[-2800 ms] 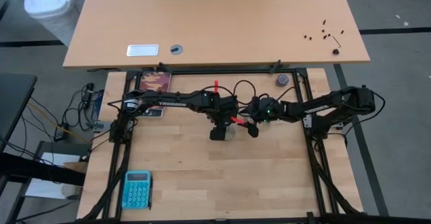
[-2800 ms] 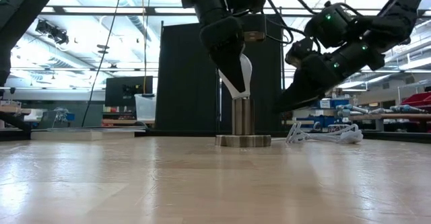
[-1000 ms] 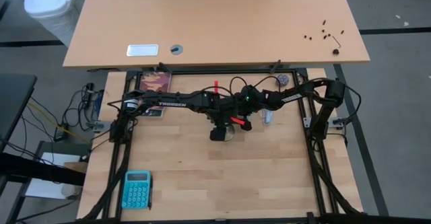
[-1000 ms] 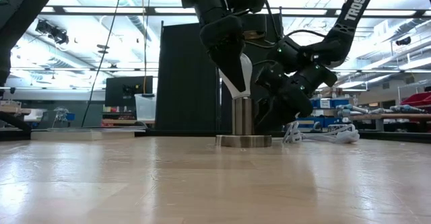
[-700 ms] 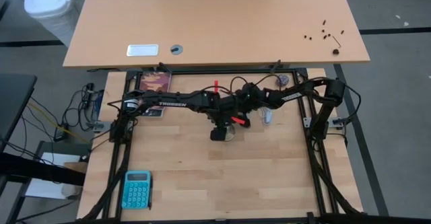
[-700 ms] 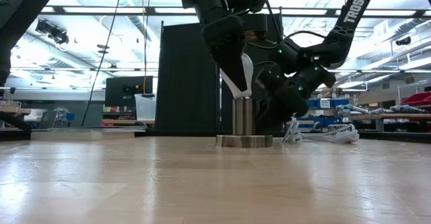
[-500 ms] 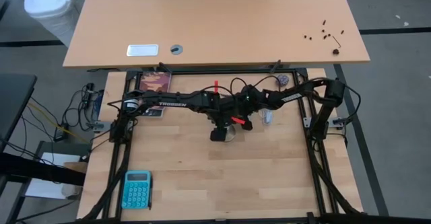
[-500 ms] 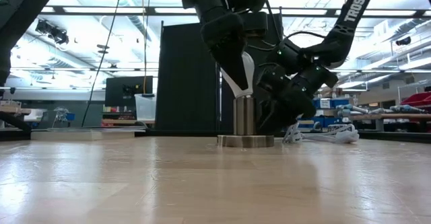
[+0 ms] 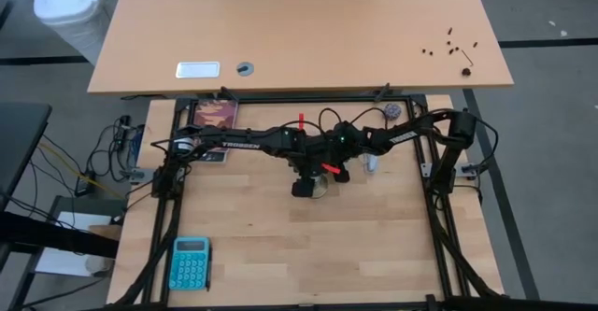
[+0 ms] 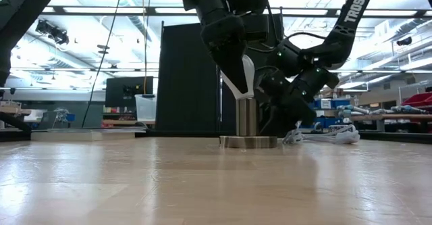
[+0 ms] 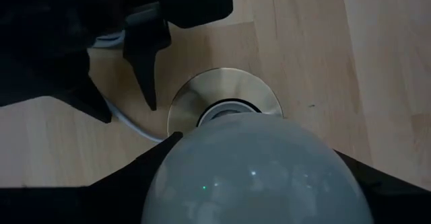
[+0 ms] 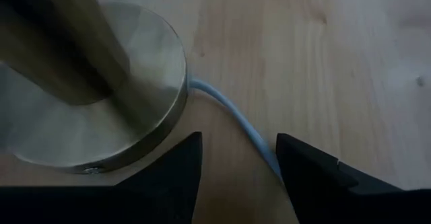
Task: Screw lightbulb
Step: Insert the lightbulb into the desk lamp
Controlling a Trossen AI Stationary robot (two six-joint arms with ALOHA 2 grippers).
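Since a moment ago, my right gripper [image 10: 273, 117] has slid in low beside the metal stand [image 10: 248, 142], and its fingers [image 12: 306, 177] have come closer but are still apart, holding nothing, with the white cord [image 12: 239, 123] between them. My left gripper [image 10: 236, 76] stays clamped on the lightbulb [image 11: 252, 170], which sits upright on top of the stand's tube, in the middle of the table [image 9: 374, 246].

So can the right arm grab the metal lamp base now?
Not yet: the right gripper sits low beside the metal socket base, fingers apart, only the white cord between them.
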